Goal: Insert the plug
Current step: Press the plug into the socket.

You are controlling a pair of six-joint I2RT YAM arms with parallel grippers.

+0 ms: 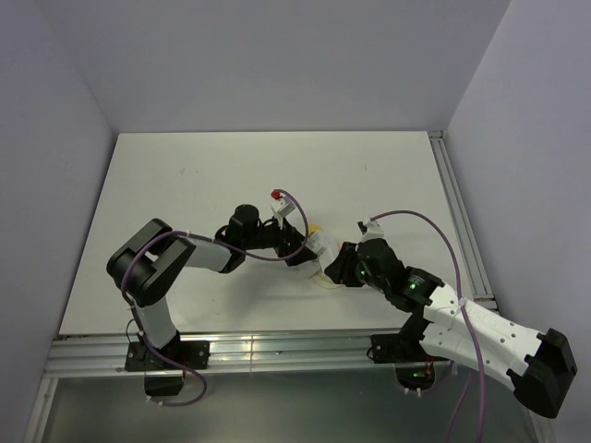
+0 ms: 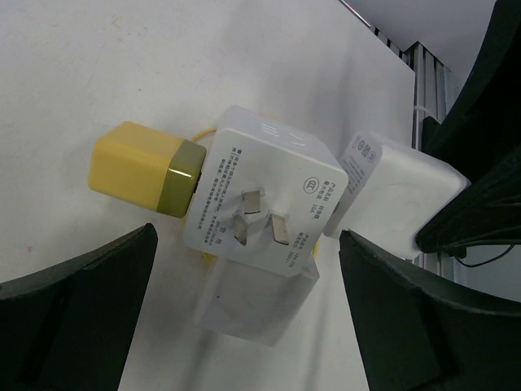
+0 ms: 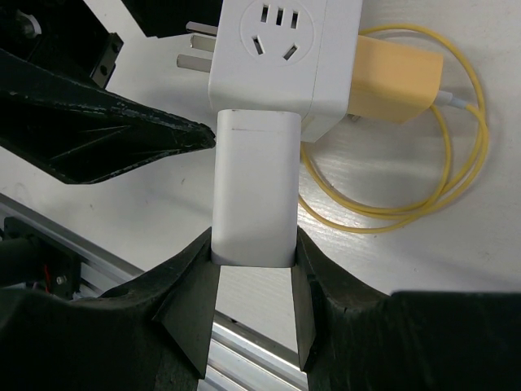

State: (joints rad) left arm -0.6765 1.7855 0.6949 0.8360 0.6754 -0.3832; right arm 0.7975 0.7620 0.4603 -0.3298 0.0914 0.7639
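Note:
A white plug [image 3: 254, 187] is clamped between my right gripper's [image 3: 254, 244] fingers, and its far end butts against a side of the white adapter cube [image 3: 273, 49]. Its prongs are hidden. A yellow charger [image 3: 395, 81] with a looped yellow cable [image 3: 391, 212] sits in another side of the cube. In the left wrist view the cube [image 2: 260, 208] lies with its metal prongs facing the camera, the yellow charger [image 2: 142, 167] on its left and the white plug [image 2: 399, 191] on its right. My left gripper [image 2: 248, 326] stands open, its fingers [image 2: 73, 309] wide of the cube and not touching it.
Both grippers meet near the table's middle front, left gripper [image 1: 309, 258] and right gripper [image 1: 337, 268] close together. An aluminium rail [image 1: 277, 351] runs along the near edge, and another rail [image 1: 457, 212] lines the right side. Grey walls enclose the table.

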